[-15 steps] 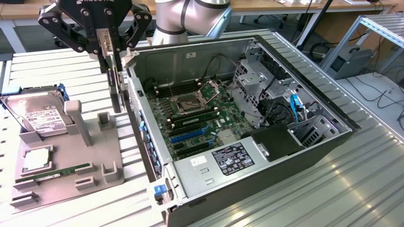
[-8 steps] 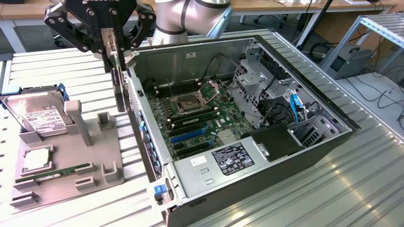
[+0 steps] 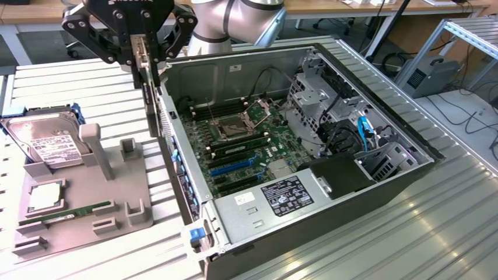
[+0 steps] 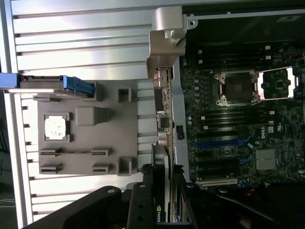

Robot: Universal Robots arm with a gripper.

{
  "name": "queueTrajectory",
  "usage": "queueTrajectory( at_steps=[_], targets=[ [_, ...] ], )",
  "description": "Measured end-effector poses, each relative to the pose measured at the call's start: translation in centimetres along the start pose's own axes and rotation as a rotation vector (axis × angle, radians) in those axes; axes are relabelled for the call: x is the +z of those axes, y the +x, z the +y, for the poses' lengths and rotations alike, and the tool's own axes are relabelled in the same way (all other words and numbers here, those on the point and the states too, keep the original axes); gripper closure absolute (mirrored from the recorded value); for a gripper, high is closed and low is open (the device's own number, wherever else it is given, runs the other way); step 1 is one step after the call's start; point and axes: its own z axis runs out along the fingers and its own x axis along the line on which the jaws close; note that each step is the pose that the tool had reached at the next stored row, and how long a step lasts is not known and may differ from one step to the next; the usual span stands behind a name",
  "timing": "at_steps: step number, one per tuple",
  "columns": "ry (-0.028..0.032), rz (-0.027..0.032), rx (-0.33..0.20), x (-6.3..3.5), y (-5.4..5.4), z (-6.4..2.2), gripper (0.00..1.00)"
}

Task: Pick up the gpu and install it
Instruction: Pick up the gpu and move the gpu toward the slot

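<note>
The gpu (image 3: 149, 99) hangs edge-on and upright from my gripper (image 3: 144, 58), which is shut on its upper part. The card is in the air over the open computer case's wall (image 3: 175, 169) on the exterior view's left, between the grey parts holder (image 3: 116, 186) and the motherboard (image 3: 241, 146). In the wrist view the gpu (image 4: 164, 114) runs away from my gripper (image 4: 164, 188), with its silver end bracket (image 4: 167, 28) at the far end. The blue expansion slots (image 4: 224, 142) lie beside it on the board.
The grey holder carries a hard drive (image 3: 46, 146), a processor chip (image 3: 45, 195) and a green memory stick (image 3: 66, 216). Inside the case are a drive cage (image 3: 319, 99), a cable bundle (image 3: 354, 137) and a silver-grey power supply (image 3: 350, 172). Slatted metal tabletop (image 3: 389, 233) surrounds the case.
</note>
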Motion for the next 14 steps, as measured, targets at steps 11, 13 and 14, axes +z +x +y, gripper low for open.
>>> queueTrajectory(
  at_steps=[11, 13, 14],
  targets=[
    [0.0000, 0.0000, 0.000, 0.03, -1.1, 0.09, 0.73],
    [0.0000, 0.0000, 0.000, 0.04, -1.3, 0.10, 0.73],
    [0.0000, 0.0000, 0.000, 0.04, -1.4, 0.11, 0.73]
  ],
)
